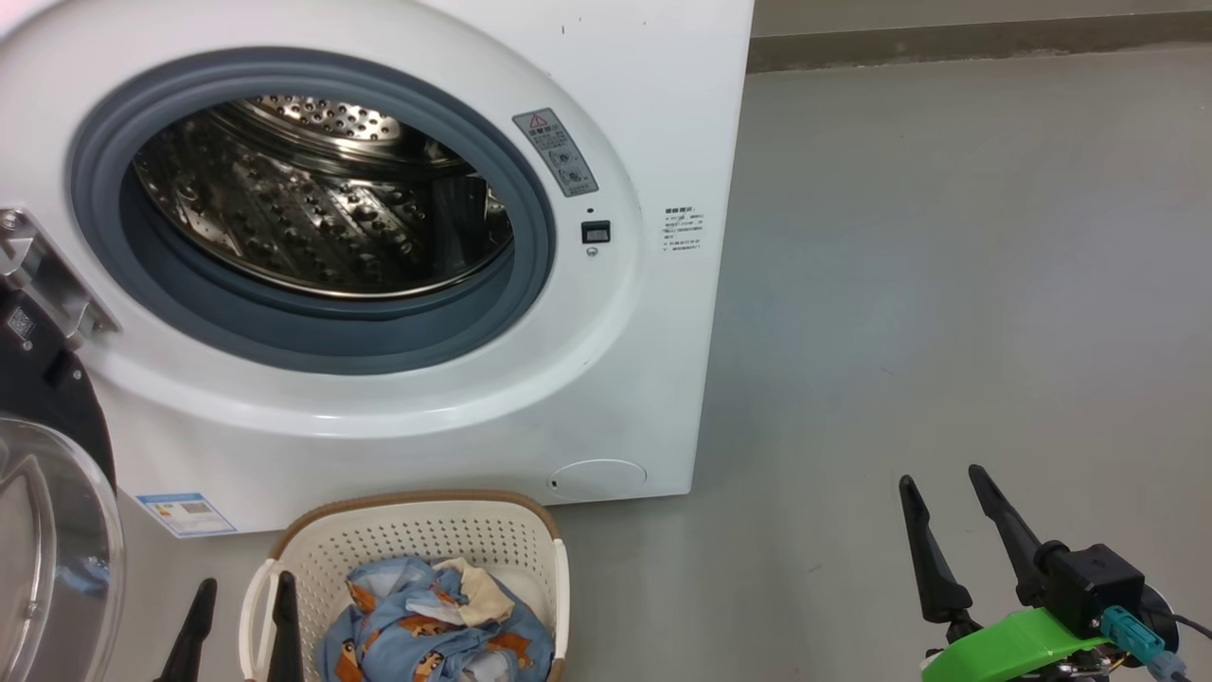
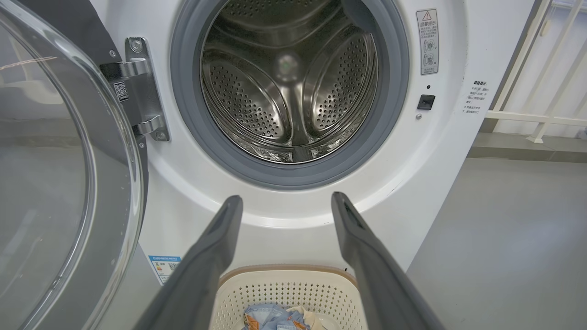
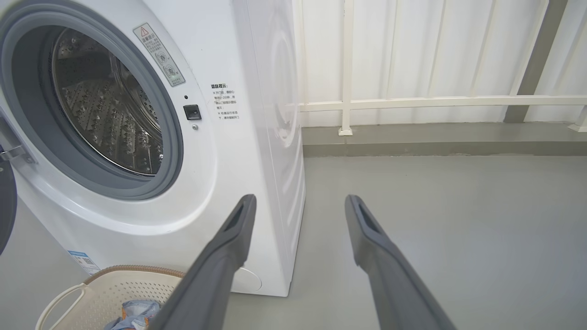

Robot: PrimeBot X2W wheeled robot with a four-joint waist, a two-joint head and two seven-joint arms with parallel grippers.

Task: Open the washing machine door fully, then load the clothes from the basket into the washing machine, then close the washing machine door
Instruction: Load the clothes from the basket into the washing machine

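The white washing machine (image 1: 653,114) stands with its steel drum (image 1: 312,199) exposed. Its door (image 1: 47,530) hangs swung out at the far left, glass bowl facing me; the left wrist view has the door (image 2: 55,174) at its left edge. On the floor in front sits the cream basket (image 1: 417,530) holding the blue bear-print clothes (image 1: 426,625). My left gripper (image 1: 244,592) is open at the basket's left rim, nothing between its fingers. My right gripper (image 1: 942,483) stands open over bare floor to the right, well away from the basket.
Grey floor (image 1: 947,284) stretches to the right of the machine. A white railing (image 3: 412,101) and a low kerb run behind it. The door hinge bracket (image 2: 142,87) juts out at the opening's left side.
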